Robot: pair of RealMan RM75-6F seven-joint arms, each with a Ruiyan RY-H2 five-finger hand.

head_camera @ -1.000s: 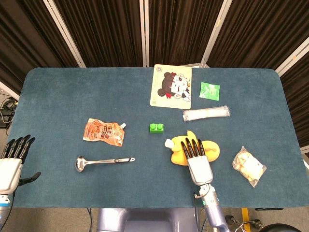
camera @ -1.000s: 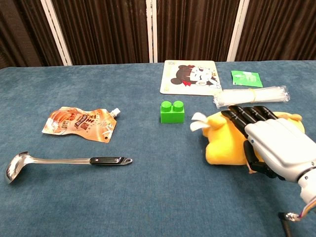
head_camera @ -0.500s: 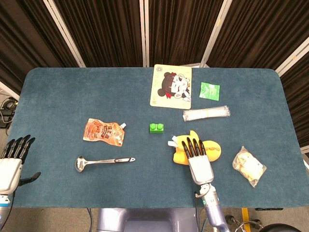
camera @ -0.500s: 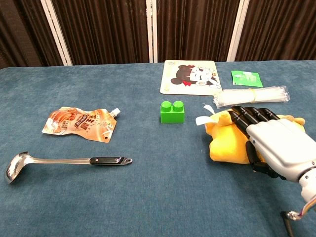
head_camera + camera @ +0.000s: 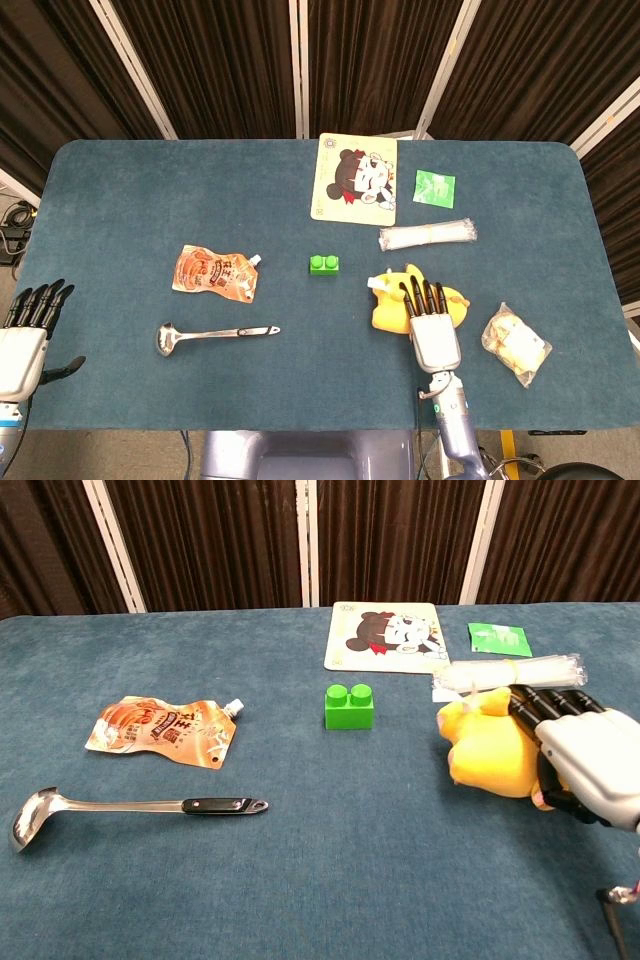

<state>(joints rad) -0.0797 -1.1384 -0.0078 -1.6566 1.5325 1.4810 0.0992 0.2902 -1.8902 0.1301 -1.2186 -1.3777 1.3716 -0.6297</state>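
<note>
My right hand (image 5: pixel 432 325) (image 5: pixel 585 760) grips a yellow plush toy (image 5: pixel 393 303) (image 5: pixel 488 750), fingers laid over its top and thumb under it, right of the table's middle near the front. The toy's white tag (image 5: pixel 377 284) sticks out on its left side. In the chest view the toy rests on the blue tabletop (image 5: pixel 150 200). My left hand (image 5: pixel 25 335) hangs off the table's front left corner in the head view, fingers straight, thumb spread, holding nothing. The chest view does not show it.
A green brick (image 5: pixel 323 264) (image 5: pixel 349 706) sits left of the toy. An orange pouch (image 5: pixel 215 272) and a ladle (image 5: pixel 215 333) lie at left. Behind are a cartoon card (image 5: pixel 355 179), a green packet (image 5: pixel 435 187) and a clear sleeve (image 5: pixel 427 235). A clear bag (image 5: pixel 515 343) lies right.
My right hand has moved the yellow plush toy to the right, away from the green brick. The left hand has stayed where it was.
</note>
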